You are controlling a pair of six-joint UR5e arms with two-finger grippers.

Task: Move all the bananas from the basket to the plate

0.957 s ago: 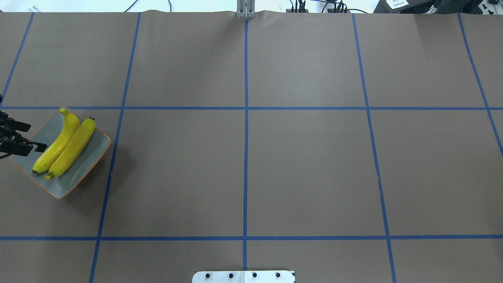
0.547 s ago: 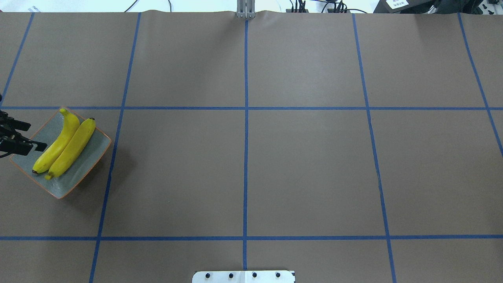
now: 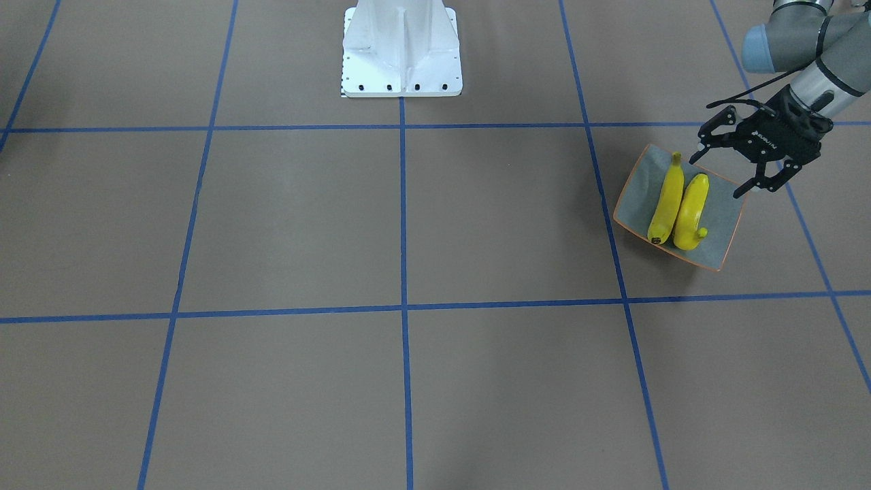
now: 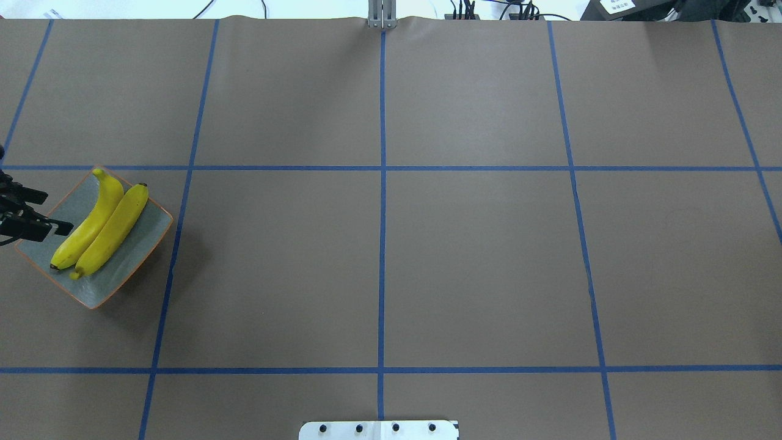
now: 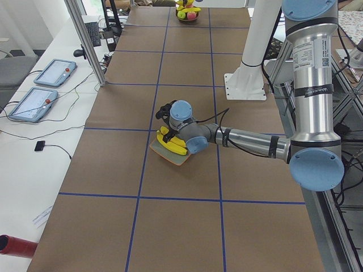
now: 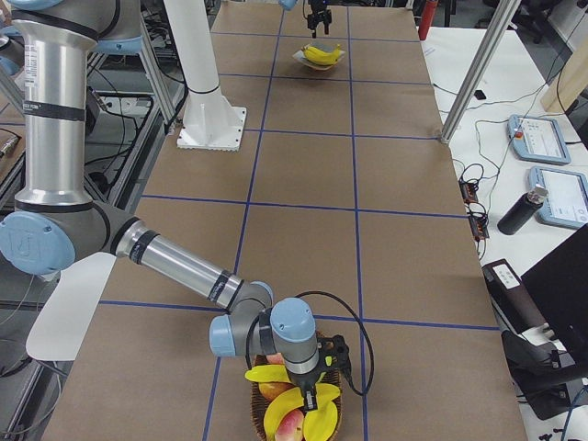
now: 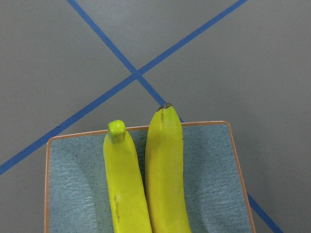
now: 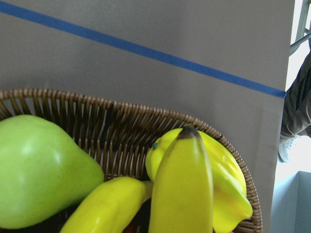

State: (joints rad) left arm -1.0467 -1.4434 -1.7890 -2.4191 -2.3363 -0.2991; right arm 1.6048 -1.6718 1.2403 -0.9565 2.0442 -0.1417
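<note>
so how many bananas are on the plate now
2. The first banana and second banana lie side by side, touching, on the plate. Nothing seems hidden under them. A third banana sits in the basket, where others may be buried.

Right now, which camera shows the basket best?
The right wrist view: the basket fills it, wicker wall and fruit sharp, though cropped. Exterior right has it half hidden under the right arm and cut by the frame edge; exterior left shows it tiny, far off; overhead and front-facing miss it.
</note>
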